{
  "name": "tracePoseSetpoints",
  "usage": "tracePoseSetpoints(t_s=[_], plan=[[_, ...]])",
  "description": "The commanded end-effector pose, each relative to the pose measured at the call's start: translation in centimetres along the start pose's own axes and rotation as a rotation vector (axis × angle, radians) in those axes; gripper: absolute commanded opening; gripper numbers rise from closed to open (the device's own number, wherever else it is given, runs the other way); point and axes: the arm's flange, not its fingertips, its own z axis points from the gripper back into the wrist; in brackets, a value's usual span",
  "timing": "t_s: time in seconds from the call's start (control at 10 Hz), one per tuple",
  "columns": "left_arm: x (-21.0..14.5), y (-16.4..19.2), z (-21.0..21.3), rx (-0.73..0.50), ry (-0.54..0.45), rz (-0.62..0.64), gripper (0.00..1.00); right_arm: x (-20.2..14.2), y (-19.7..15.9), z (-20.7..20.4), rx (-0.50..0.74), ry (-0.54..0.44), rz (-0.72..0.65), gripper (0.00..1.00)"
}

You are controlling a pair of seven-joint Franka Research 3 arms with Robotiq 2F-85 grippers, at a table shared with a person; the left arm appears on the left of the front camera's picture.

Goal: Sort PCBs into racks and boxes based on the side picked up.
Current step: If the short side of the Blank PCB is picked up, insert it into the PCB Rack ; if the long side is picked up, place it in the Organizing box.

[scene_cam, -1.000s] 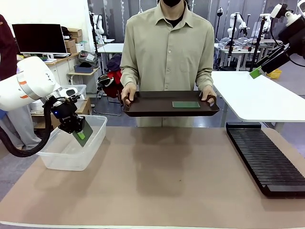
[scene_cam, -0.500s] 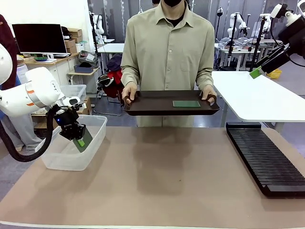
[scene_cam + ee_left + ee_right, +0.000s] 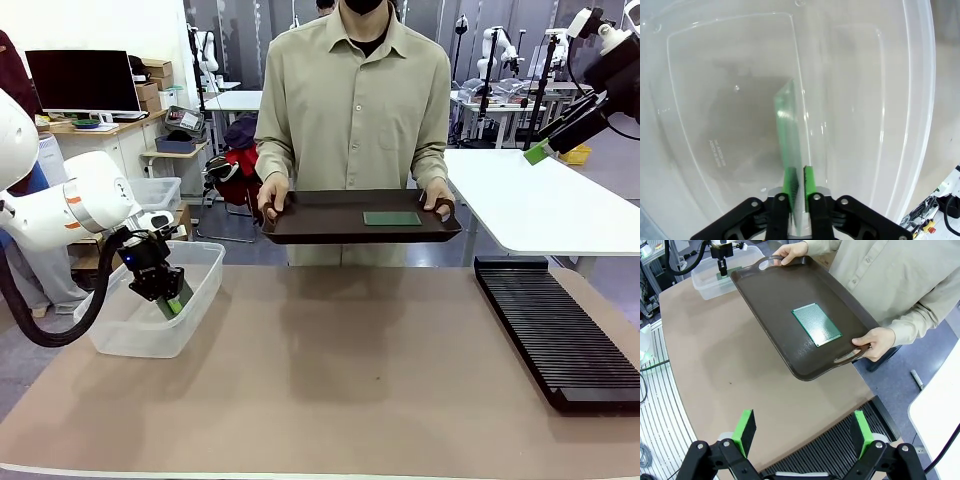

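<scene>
Your left gripper (image 3: 166,293) is opening to let go of one PCB (image 3: 182,294), its green pads (image 3: 790,186) parting around a short end of the board. It hangs inside the clear plastic tub (image 3: 140,335), which stands at the table's (image 3: 350,390) left edge towards the far corner. In the left wrist view you see that board (image 3: 790,125) nearly edge-on: its long axis runs straight out from the gripper (image 3: 799,182) and its free end points down at the tub's floor (image 3: 730,100). You cannot tell whether that end touches the floor. From the front the board stands tilted, with its lower end inside the tub walls.

The second PCB (image 3: 391,218) lies flat, face up, on the dark brown tray (image 3: 320,228). A person at the far edge holds the tray by its two handles, one hand (image 3: 270,205) at each end, the other here (image 3: 438,207). This board's long axis follows the tray's long side, and it sits nearer the tray's right end.

Your right gripper (image 3: 804,432) is wide open and holds nothing. It hangs high over the table's right edge, looking down on the tray (image 3: 775,300), the board (image 3: 816,324) and the black slotted rack (image 3: 840,445). The rack (image 3: 560,330) lies along the right edge, its long axis running from far to near.
</scene>
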Motion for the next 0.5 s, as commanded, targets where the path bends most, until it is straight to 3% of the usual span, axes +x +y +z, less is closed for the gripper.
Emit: tracePoseSetpoints(t_s=[0.0, 0.4], plan=[[0.0, 0.7, 0.7, 0.013, -0.010, 0.001, 0.35, -0.3, 0.0, -0.1, 0.013, -0.001, 0.015, 1.00], [-0.2, 1.0, 2.4, 0.062, -0.026, 0.002, 0.75, -0.3, 0.0, -0.1, 0.013, -0.001, 0.015, 1.00]])
